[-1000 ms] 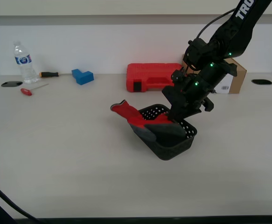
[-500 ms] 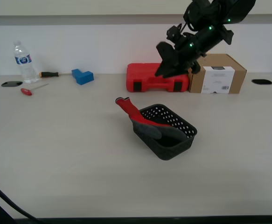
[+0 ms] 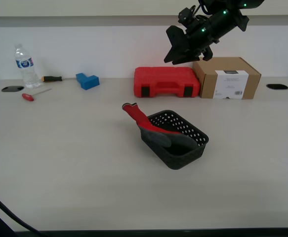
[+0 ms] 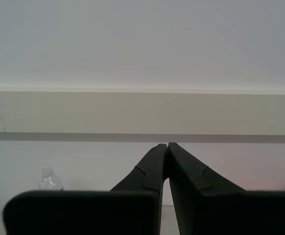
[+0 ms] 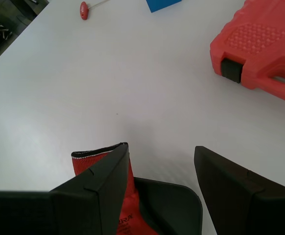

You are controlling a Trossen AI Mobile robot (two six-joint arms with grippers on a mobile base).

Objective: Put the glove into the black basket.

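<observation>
The red knit work glove with the dark grey coated palm (image 3: 151, 127) is draped over the rim of the small rectangular black perforated plastic basket (image 3: 183, 143). Its grey coated end sags down inside, and the red cuff pokes up and out over the edge toward the exterior view's left.

The first gripper (image 5: 159, 183) hangs high above it, fingers spread wide with nothing between them; the glove's cuff and a basket corner show below. The second gripper (image 4: 165, 161) has its fingers pressed together, empty, facing the wall.

Behind the basket on the pale bench (image 3: 74, 158) sit a red hard plastic case (image 3: 166, 81) and a brown cardboard box (image 3: 227, 77).
</observation>
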